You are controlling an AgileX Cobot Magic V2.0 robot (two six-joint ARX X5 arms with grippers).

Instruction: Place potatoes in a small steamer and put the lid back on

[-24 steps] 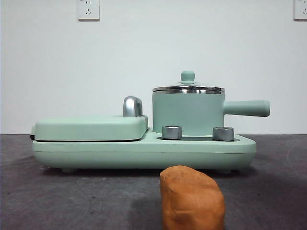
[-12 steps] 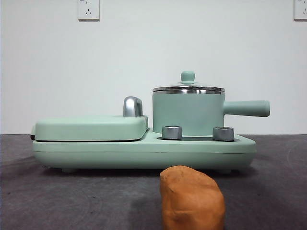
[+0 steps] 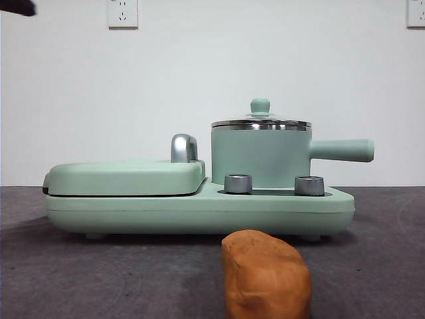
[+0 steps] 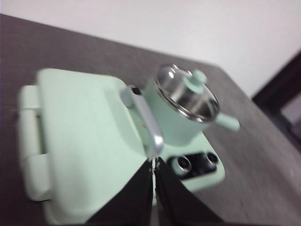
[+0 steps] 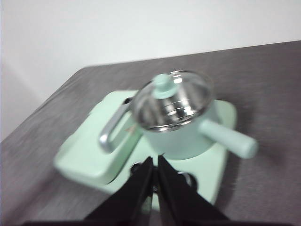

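On the counter, nothing of my task is done yet as far as I can judge. The potato sits on the bare surface in front of the cooker base, apart from it, untouched. The small steamer stands on the base with its handle pointing sideways, and the lid is still seated on its steel rim. So everything is left: lid off, potato in, lid back on.

My left gripper hangs above the flat griddle cover, its jaws pressed together and holding nothing. My right gripper hangs above the steamer side, jaws likewise together and empty. Neither touches the lid or the potato.
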